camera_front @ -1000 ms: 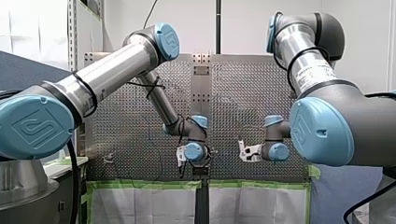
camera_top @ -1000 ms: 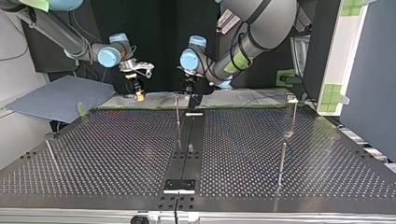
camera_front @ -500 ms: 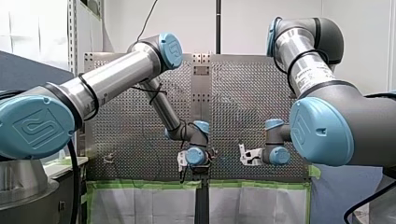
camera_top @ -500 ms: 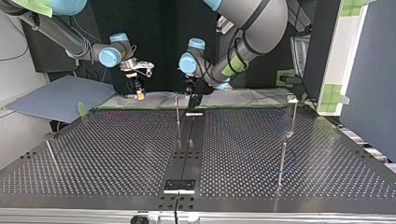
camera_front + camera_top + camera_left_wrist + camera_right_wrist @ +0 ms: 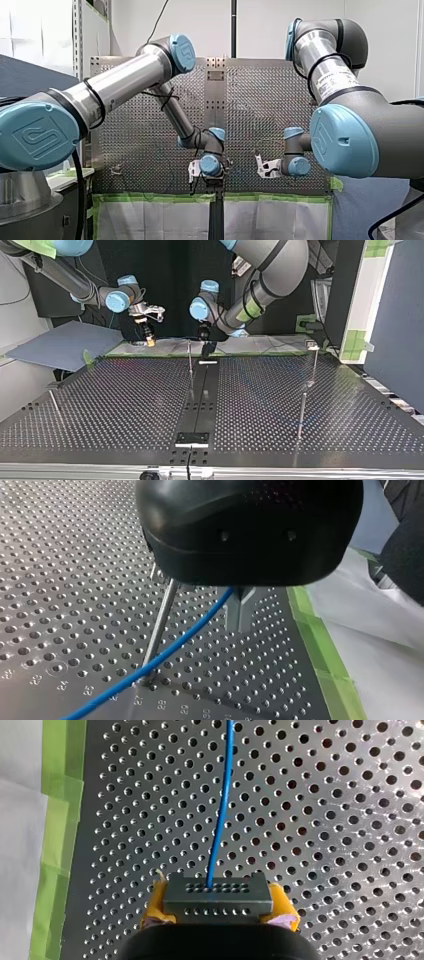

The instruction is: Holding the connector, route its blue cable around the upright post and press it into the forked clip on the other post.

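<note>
My right gripper (image 5: pixel 218 907) is shut on a grey connector (image 5: pixel 218 890), held between its yellow pads (image 5: pixel 155 902). The blue cable (image 5: pixel 220 820) leaves the connector and runs straight ahead over the perforated table. In the left wrist view the same blue cable (image 5: pixel 180 640) rises taut to my left gripper (image 5: pixel 239 627). Its metal fingers (image 5: pixel 239 612) are shut around the cable, just under the black body. A thin upright post (image 5: pixel 160 625) stands right beside the cable. In the top view my left gripper (image 5: pixel 205 345) hangs next to that post (image 5: pixel 190 360), and my right gripper (image 5: pixel 148 340) is further left.
Two more posts (image 5: pixel 314 360) (image 5: pixel 301 415) stand at the top view's right, and a leaning one (image 5: pixel 54 405) at its left. Green tape (image 5: pixel 320 650) edges the table beside white sheeting. A dark centre strip (image 5: pixel 200 400) runs down the table.
My left arm's wrist has shifted slightly towards the top view's left and turned a little. My right gripper has hardly moved and keeps its hold on the connector.
</note>
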You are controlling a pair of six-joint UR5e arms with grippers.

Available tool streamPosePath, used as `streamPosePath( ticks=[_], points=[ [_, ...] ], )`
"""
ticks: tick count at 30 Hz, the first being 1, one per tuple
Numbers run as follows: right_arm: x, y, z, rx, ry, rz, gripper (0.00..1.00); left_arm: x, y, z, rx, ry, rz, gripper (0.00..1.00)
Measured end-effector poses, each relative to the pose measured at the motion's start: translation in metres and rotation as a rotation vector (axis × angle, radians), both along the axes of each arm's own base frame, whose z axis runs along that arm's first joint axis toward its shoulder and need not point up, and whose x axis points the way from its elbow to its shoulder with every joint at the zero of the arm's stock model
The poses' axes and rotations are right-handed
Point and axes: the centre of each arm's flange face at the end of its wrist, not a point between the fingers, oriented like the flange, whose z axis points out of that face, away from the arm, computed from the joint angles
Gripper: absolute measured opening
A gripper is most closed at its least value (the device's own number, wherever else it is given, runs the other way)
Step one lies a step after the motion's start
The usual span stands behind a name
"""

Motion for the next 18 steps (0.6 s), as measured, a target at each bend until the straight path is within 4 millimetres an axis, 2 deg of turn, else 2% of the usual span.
streamPosePath(
  ticks=[5, 18],
  points=[
    [-0.0003, -0.0020, 0.0013, -0.003, 0.000, -0.002, 0.00, 0.0015, -0.0004, 0.0104, 0.001, -0.002, 0.001, 0.00],
    [-0.0012, -0.0093, 0.0055, -0.011, -0.007, -0.009, 0.00, 0.0053, 0.0015, 0.0127, -0.008, -0.009, 0.005, 0.00]
  ],
)
